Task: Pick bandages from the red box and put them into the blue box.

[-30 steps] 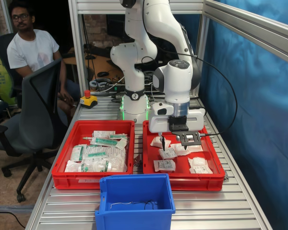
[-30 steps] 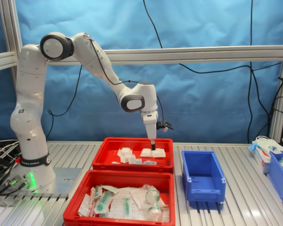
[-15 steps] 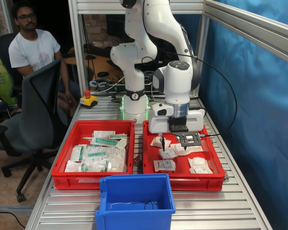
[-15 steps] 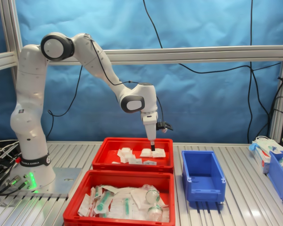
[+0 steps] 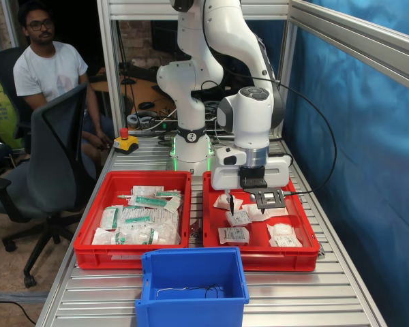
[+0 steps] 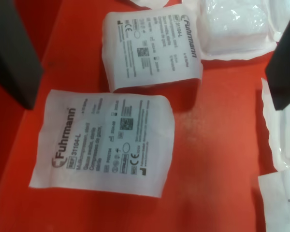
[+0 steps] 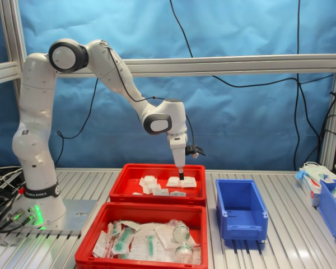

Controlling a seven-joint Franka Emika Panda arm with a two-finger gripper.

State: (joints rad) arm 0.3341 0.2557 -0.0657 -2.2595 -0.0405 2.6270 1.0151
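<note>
The tool [image 5: 230, 205] hangs above the packets in the red box [image 5: 307, 246], its two dark fingers [image 6: 12, 53] spread apart with nothing between them but bare red floor and bandages [image 6: 152, 46]. In the wrist view two printed packets lie flat between the fingers, one just beside the other, with more white packets at the edges. In the second exterior view the tool [image 7: 181, 175] sits right over the white packets [image 7: 173, 181]. The blue box [image 7: 240, 208] stands on the worktop [image 7: 291, 224] beside the red box [image 7: 157, 197], at the second exterior view's right.
</note>
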